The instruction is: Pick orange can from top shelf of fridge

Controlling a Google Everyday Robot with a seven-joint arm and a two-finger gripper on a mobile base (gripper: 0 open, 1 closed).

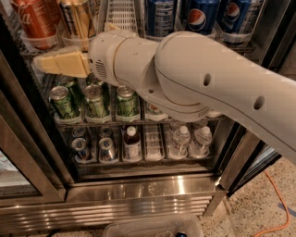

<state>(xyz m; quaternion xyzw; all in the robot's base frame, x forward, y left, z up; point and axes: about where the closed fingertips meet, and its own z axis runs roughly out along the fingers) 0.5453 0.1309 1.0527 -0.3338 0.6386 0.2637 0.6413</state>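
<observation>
Steel fridge (138,190) posts hem the reach on the left. White arm (208,78) fills the middle of the opening. On the top shelf (122,16) the orange can (76,18) stands between a red can (34,21) and a bare lane. The gripper (46,64) sits just below it. It is open, and nothing shows in its hold. It should rise past the shelf's front edge, then enter level, favouring the bare-lane side.

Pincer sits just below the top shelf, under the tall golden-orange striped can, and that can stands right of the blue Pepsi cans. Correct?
Wrong in one respect: the camera view shows the tall golden-orange striped metal can standing left of the blue Pepsi cans, not right. The rest stands: the tan pincer sits just below the wire top shelf, under that can.
</observation>
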